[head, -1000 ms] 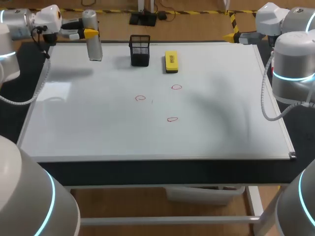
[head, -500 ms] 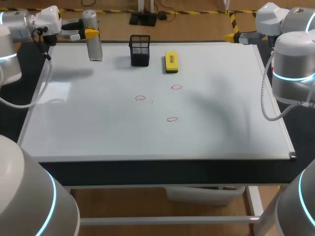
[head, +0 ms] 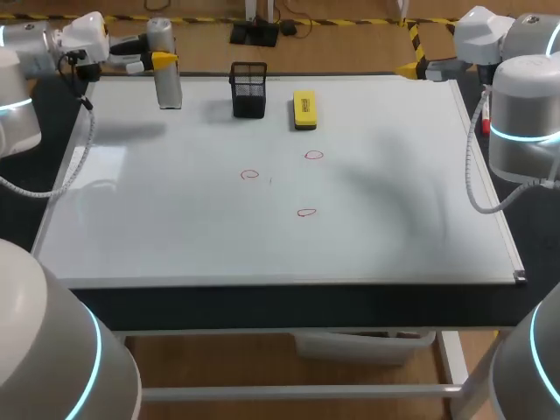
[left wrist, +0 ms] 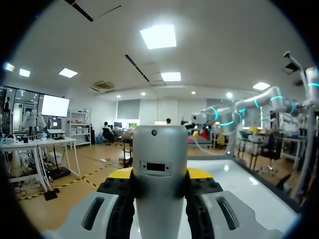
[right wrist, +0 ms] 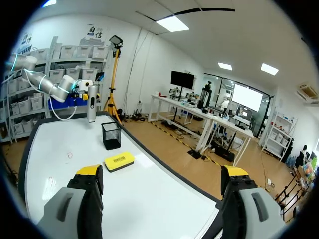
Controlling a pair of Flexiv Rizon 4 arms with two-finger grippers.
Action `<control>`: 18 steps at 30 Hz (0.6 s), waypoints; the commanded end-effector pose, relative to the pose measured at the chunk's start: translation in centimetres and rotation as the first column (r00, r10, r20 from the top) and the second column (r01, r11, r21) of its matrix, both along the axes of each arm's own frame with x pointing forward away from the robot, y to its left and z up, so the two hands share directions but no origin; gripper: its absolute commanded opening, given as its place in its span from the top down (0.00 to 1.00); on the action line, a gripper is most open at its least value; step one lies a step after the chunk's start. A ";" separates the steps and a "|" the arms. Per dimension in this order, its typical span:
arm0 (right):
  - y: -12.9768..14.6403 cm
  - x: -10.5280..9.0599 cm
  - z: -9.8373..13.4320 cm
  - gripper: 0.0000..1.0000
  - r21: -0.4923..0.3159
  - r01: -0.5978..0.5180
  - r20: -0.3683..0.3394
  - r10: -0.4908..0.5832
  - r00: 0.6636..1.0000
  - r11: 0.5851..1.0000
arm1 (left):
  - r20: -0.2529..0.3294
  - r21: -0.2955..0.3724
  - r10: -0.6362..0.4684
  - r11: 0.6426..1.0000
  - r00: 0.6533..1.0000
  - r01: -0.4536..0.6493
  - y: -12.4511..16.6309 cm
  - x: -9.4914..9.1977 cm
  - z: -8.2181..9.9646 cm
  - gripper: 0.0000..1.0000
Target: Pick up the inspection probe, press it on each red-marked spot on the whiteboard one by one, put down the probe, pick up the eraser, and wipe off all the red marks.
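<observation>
Now, probe [head: 168,87] in left jaws (clamped, upright)

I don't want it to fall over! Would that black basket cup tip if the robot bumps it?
Probably: the black mesh cup stands taller than wide and its see-through walls look thin, so likely light and tippy. On the smooth whiteboard it might just slide instead.

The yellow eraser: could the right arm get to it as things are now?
Probably yes. The right gripper is open and empty at the far right corner of the whiteboard, with only bare board between it and the eraser. The black mesh cup stands on the eraser's other side.
</observation>
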State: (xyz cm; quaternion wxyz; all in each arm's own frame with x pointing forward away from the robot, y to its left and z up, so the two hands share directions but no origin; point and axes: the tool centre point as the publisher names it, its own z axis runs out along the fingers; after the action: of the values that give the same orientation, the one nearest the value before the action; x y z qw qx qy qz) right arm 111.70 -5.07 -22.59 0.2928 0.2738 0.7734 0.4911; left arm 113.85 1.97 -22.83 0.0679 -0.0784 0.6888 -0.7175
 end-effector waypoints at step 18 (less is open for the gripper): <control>1.0 5.2 -1.5 0.00 -0.119 -0.283 -0.168 0.262 0.950 0.952 | -0.001 0.005 0.057 0.998 0.998 -0.057 -0.2 -0.5 0.3 1.00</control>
State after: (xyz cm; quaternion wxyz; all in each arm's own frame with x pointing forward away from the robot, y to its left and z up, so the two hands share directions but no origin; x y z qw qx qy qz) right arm 115.24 -4.61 -24.10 0.2383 0.1988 0.8292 0.4648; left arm 113.67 1.92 -22.78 0.0837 -0.0947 0.6873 -0.7153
